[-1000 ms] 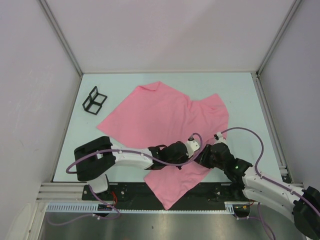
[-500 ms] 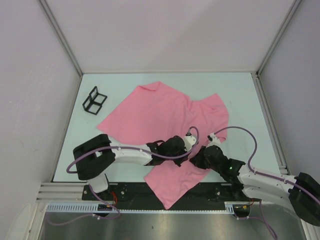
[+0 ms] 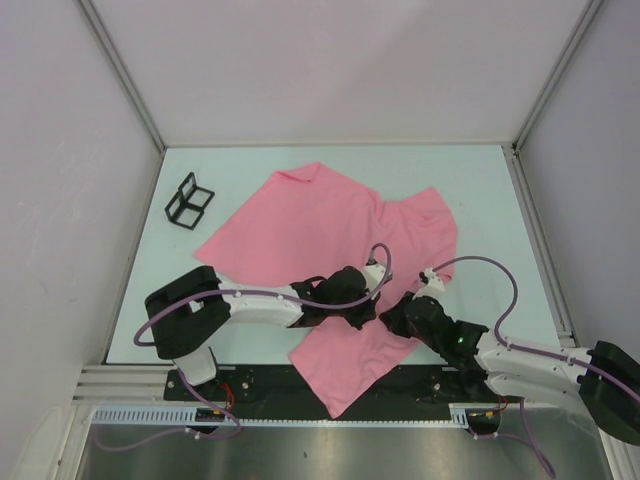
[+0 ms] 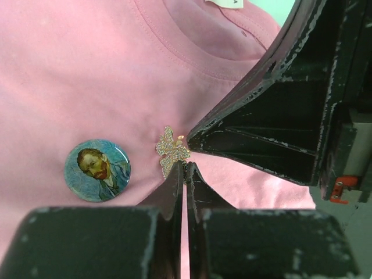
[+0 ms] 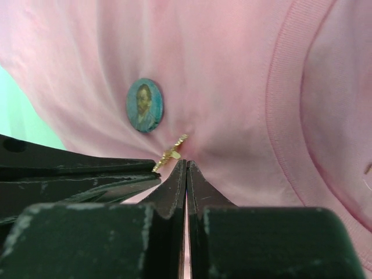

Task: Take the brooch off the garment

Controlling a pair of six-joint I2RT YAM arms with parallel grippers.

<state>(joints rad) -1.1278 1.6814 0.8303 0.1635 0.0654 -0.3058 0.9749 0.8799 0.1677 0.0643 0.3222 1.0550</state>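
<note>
where the two sets of jaws meet, a small gold brooch [image 4: 172, 151] set with sparkling stones sits pinned to the chest of the pink t-shirt [image 4: 87, 70], a little below its neckline. the left gripper [image 4: 185, 168] has its jaws clenched flat together, tips touching the cloth at the brooch's lower edge; whether they pinch cloth or pin cannot be told. the right gripper [image 5: 186, 165] is clamped tight too, reaching the brooch from the opposite side. in its own wrist view the brooch stands tilted on edge just above and left of those tips, and whether they nip it is unclear. just left of the left jaws a round badge [image 4: 97, 170] with a painted portrait of a bearded man lies flat on the t-shirt, near the brooch but apart from it. beyond the jaws, at the collar, a white label [image 4: 224, 3] peeks out. seen from above, the t-shirt lies spread and rumpled across the pale table [image 3: 480, 190], and a small black wire frame [image 3: 189, 202] stands well away from both grippers.
</note>
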